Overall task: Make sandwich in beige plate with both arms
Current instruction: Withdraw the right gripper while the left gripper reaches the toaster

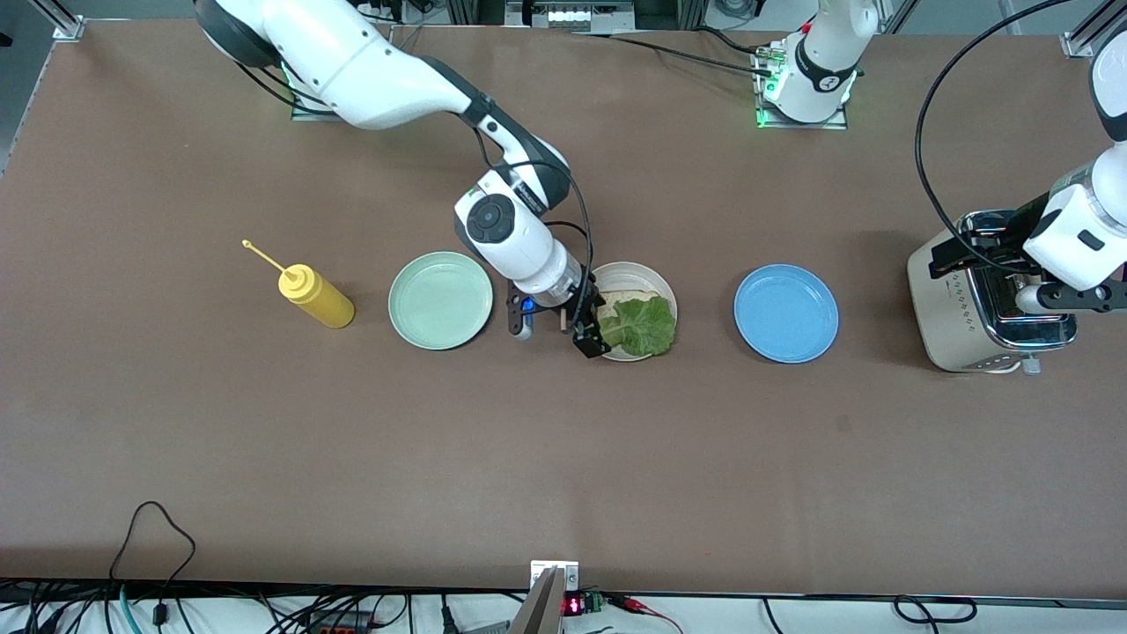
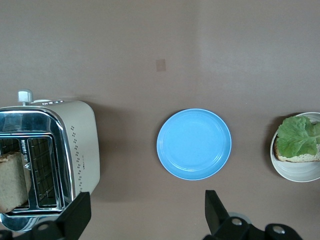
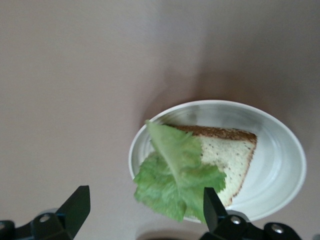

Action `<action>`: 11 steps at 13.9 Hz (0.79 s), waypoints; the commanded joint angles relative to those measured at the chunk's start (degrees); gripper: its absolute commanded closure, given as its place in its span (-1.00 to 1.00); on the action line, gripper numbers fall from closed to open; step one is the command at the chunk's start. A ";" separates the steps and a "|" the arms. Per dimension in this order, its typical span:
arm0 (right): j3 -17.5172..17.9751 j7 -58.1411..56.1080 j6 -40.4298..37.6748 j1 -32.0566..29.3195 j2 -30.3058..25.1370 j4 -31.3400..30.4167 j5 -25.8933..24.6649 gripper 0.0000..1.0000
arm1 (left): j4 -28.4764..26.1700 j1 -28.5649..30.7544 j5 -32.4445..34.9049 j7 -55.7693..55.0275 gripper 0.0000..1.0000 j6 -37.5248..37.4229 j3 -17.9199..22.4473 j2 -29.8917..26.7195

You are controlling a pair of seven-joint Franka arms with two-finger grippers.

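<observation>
The beige plate (image 1: 656,282) sits mid-table and holds one bread slice (image 1: 621,298) with a green lettuce leaf (image 1: 640,323) on it; the leaf hangs over the plate's rim. My right gripper (image 1: 592,339) hovers at that rim, toward the right arm's end, open and empty. The right wrist view shows the plate (image 3: 280,165), slice (image 3: 227,150) and leaf (image 3: 175,175) ahead of the gripper (image 3: 145,215). My left gripper (image 1: 960,254) is open over the toaster (image 1: 946,339). The left wrist view shows this gripper (image 2: 146,215) and a second bread slice (image 2: 12,182) standing in a toaster slot (image 2: 35,172).
A blue plate (image 1: 785,313) lies between the beige plate and the toaster. A mint-green plate (image 1: 440,299) and a yellow squeeze bottle (image 1: 317,295) lie toward the right arm's end. The table strip nearer the front camera is bare brown surface.
</observation>
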 commanded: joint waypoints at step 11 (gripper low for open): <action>-0.05 -55.26 -34.80 -22.17 -26.82 -7.97 8.19 -1.00 | 7.31 20.59 3.18 17.46 -1.00 -0.87 1.37 13.09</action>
